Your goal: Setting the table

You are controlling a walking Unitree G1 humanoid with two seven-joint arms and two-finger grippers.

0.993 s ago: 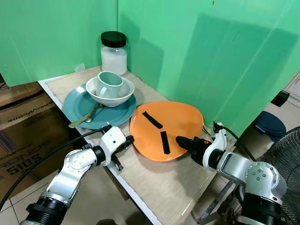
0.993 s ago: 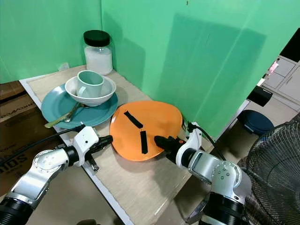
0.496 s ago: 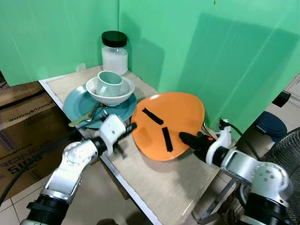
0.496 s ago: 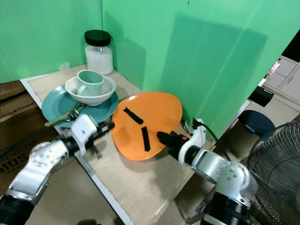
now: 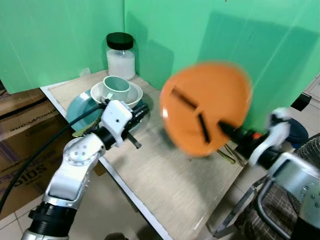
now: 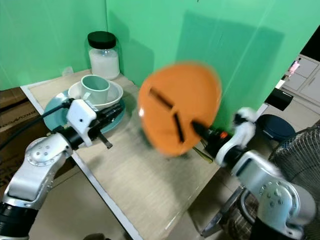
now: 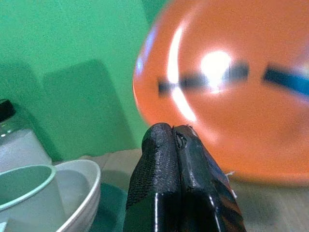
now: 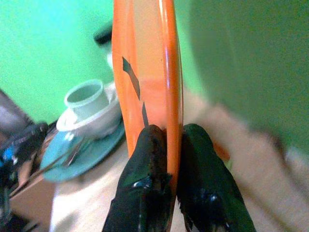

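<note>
Orange plate [image 5: 206,107] up on edge over the table [image 5: 165,185], pinched at its lower rim by the right gripper [image 8: 166,145] — fingers clamped either side of the rim, per the wrist cam. The plate is blurred in both eye views and carries two black strips on its face. Left gripper [image 7: 175,140] sits with fingers pressed together, holding nothing, just beside the teal plate [image 5: 75,111] at the table's near-left edge.

Risks, as judged from here: the hold is a thin pinch on a smooth rim w/ the plate's whole weight hanging off to one side, so it could pivot or slip out and drop onto the table or off its right edge. A wide swing could also clip the green wall [image 5: 260,45] close behind. On the other side, the left gripper is close enough to the stack — bowl [image 5: 131,95] w/ a cup [image 5: 116,89] in it, utensils [image 5: 82,131] on the teal plate — that a nudge could shove it.

Surface: pale wood-grain top, white-edged, tucked into a corner of green backdrop. A jar [image 5: 120,56] of white stuff w/ a black lid stands at the back. Room: cardboard boxes [image 5: 22,135] at left, a fan grille [image 6: 295,165] and a dark blue bin [image 6: 270,128] at right, tiled floor below.
</note>
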